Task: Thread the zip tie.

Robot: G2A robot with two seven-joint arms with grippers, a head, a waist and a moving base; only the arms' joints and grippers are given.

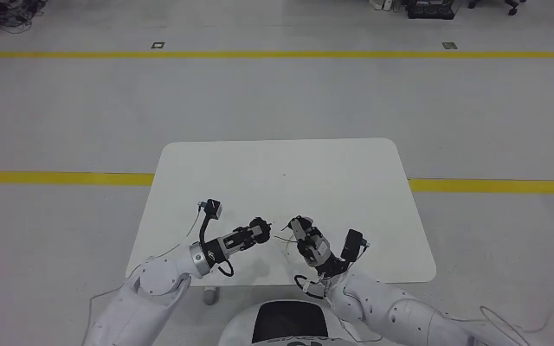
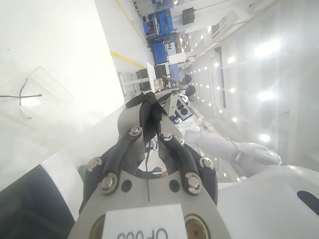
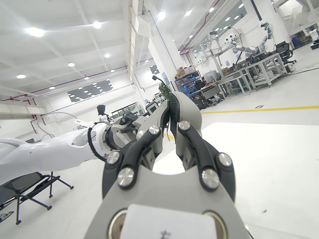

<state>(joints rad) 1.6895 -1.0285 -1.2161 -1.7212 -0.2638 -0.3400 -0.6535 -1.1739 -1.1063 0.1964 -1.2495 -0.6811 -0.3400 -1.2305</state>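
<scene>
Two arms meet over the near edge of the white desk, their tips close together and pointing at each other. The left fingers come in from the left and the right fingers from the right, with only a small gap between them. The zip tie is up in the air in that gap, a thin dark strand off the desk surface.

Seen from the right wrist, the right fingers are pressed together on the zip tie. One thin end curves up out of the tips, and a short dark length hangs between the pads. The left arm lies just behind them, reaching in from the left.

Seen from the left wrist, the left fingers are also closed tight. A dark strip is pinched at their tips and a fine dark line runs down between them. It looks like part of the same zip tie, though I cannot tell which end each arm has.

Farther right on the desk, a clear flat sheet lies with a few thin dark strands on it. What these strands are I cannot tell.

Beyond the desk, the pale floor carries two yellow lines, one of them passing behind the desk.
</scene>
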